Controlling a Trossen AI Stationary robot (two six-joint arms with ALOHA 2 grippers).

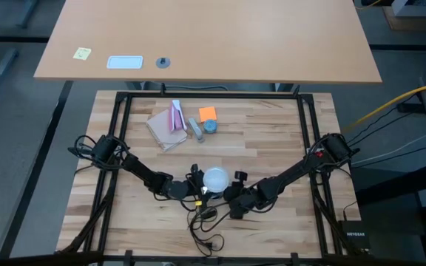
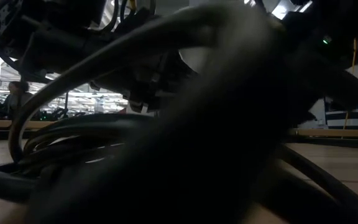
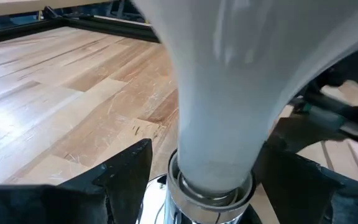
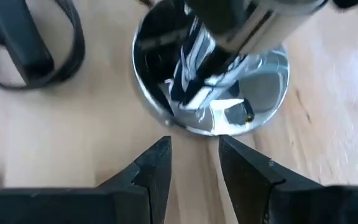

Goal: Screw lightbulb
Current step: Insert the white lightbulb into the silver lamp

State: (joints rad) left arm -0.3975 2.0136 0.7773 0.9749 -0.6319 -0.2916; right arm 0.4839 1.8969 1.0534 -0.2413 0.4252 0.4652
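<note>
High view: the lightbulb (image 1: 215, 178) stands near the front middle of the wooden table (image 1: 272, 140), with both arms converging on it. The left end effector (image 1: 187, 187) comes in from the left and the right end effector (image 1: 234, 196) sits just beside the bulb on the other side.

In the left wrist view the bulb's pale neck narrows into a silver collar, and the left end effector's two dark fingers (image 3: 126, 171) stand spread wide on either side of the neck. They flank it closely, but I cannot tell whether they press on it, so I read them as open around the bulb, not gripping it.

The right wrist view shows the chrome socket base (image 4: 216, 81) standing on the table, a black cord (image 4: 36, 46) looped beside it. The right end effector's jaws are part-way open with bare wood between them, just short of the base, holding nothing.

The step in hand looks like the threading itself. To do it well, the base likely needs steadying, or it may spin along with the bulb. The left fingers should close on the neck gently and keep the bulb upright, since a tilt risks cross-threading. Turns should probably be short, with re-grips.
</note>
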